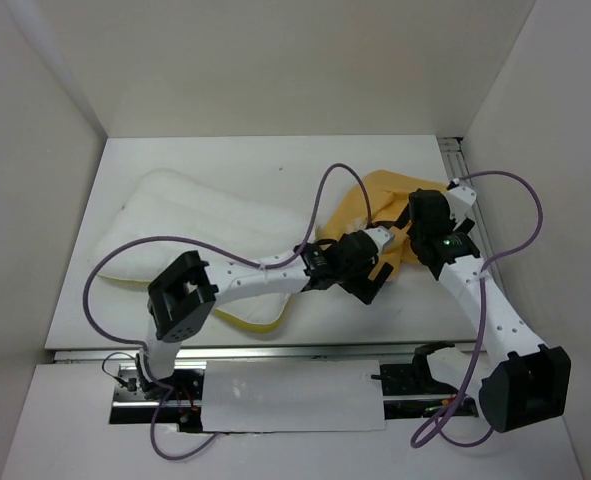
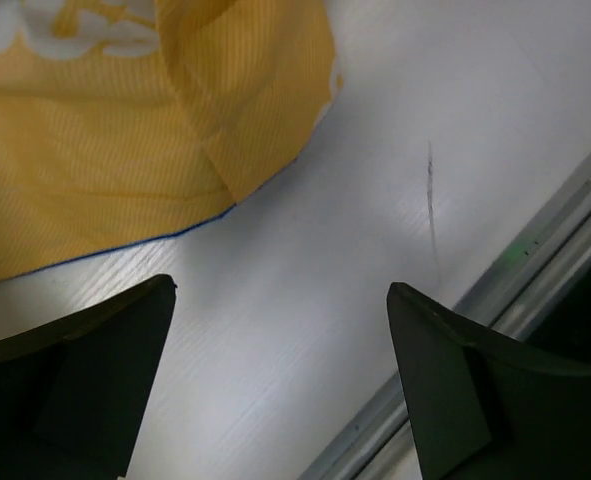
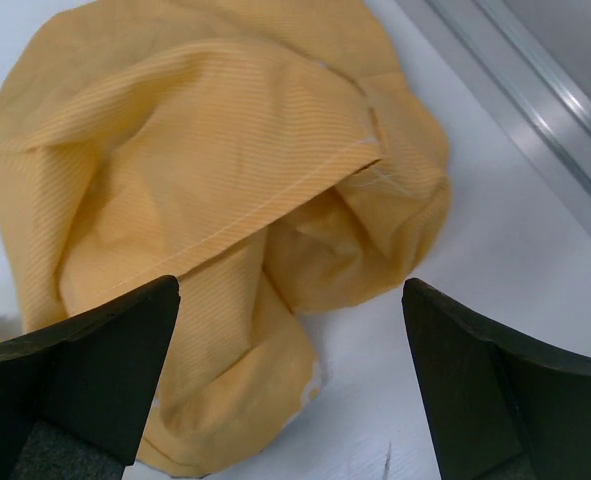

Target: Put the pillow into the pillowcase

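Walls close in the table (image 1: 225, 160) on its left, far and right sides, and a metal rail (image 1: 455, 165) runs along the right edge. Bare surface shows along the far edge and toward the near-right corner. The pillow (image 1: 190, 215), plump and white with a yellow rim, lies slantwise across the left half. The pillowcase (image 3: 225, 160), a crumpled mustard-orange heap with a stitched hem and white print, sits by the right edge. The left gripper (image 2: 280, 287) hovers over bare table just beside it and the right gripper (image 3: 290, 283) above it, both spread wide and grasping nothing.
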You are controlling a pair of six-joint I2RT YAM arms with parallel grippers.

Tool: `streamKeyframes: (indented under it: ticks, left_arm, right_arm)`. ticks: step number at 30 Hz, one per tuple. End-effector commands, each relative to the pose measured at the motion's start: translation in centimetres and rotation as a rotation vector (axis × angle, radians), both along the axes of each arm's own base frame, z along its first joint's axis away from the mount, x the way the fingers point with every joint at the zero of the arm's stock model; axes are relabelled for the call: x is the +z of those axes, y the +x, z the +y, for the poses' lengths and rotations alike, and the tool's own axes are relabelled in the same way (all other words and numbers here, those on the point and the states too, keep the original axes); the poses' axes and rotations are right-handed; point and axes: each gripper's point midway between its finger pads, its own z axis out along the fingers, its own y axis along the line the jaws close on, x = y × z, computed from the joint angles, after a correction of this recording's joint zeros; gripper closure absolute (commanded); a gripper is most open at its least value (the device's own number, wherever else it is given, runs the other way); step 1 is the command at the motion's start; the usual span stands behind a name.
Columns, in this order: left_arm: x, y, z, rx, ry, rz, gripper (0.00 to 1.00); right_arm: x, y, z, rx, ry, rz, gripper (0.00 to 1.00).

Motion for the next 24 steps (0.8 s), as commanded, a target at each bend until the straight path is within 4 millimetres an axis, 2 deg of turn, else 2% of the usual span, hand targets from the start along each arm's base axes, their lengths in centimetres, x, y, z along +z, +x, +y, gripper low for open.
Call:
streamKeyframes:
  ticks: [1,2,3,5,9,10,12,14,15,16,17,18,20,21,23,24]
  left_arm:
    - [0.3,2.0,-2.4,0.042,-0.045,-0.024,0.00]
    - [-0.5,2.3,-2.5,0.060,-0.034,-0.022,0.00]
    - [-2.1,2.7,-2.6,0.081,-0.007,-0.016,0.00]
    - [-2.2,3.8,-3.1,0.128,-0.014,-0.038,0.00]
    - [-3.6,6.2,-3.0,0.260,0.000,-0.067,0.00]
    - [-4.1,6.5,-3.4,0.286,-0.007,-0.058,0.00]
    - [-4.5,7.8,-3.4,0.308,-0.026,-0.040,0.00]
    - [-4.2,8.5,-3.8,0.315,-0.065,-0.010,0.16]
    - [-3.7,9.3,-3.6,0.329,-0.075,-0.015,0.48]
    - [-3.7,9.5,-3.4,0.347,-0.075,-0.021,0.72]
    - [-2.9,9.6,-3.1,0.356,-0.078,-0.031,0.91]
    - [-0.9,10.3,-2.6,0.377,-0.106,-0.052,1.00]
    - [0.3,10.6,-1.1,0.408,-0.090,-0.102,1.00]
    - [2.8,10.7,-0.6,0.416,-0.124,-0.137,1.00]
    - [4.4,10.8,1.1,0.434,-0.106,-0.193,1.00]
    - [6.0,11.0,1.4,0.439,-0.127,-0.222,1.00]
  right_arm:
    - [1.4,-1.1,-2.8,-0.154,-0.030,-0.037,0.00]
    - [1.3,-1.4,-3.4,-0.171,-0.031,-0.035,0.00]
    - [1.3,-1.4,-3.4,-0.171,-0.031,-0.035,0.00]
    - [1.1,-1.7,-4.2,-0.202,-0.025,-0.039,0.00]
    - [1.3,-0.7,-3.4,-0.175,0.034,-0.094,0.00]
    - [0.7,-0.7,-2.8,-0.145,0.056,-0.078,0.00]
    - [0.6,-0.2,-2.2,-0.121,0.080,-0.093,0.00]
    - [0.4,-0.4,-2.1,-0.108,0.080,-0.086,0.00]
    - [0.2,-0.7,-2.3,-0.115,0.071,-0.074,0.00]
    - [-0.1,-1.1,-2.5,-0.129,0.067,-0.059,0.00]
    - [-0.3,-1.2,-2.5,-0.129,0.065,-0.049,0.00]
    - [0.0,-1.3,-2.7,-0.138,0.059,-0.060,0.00]
    - [-0.2,-1.9,-3.1,-0.161,0.052,-0.057,0.00]
    - [0.3,-2.0,-3.3,-0.175,0.053,-0.076,0.00]
    - [0.5,-1.9,-3.3,-0.175,0.059,-0.100,0.00]
    - [-0.1,-2.1,-3.3,-0.175,0.055,-0.086,0.02]
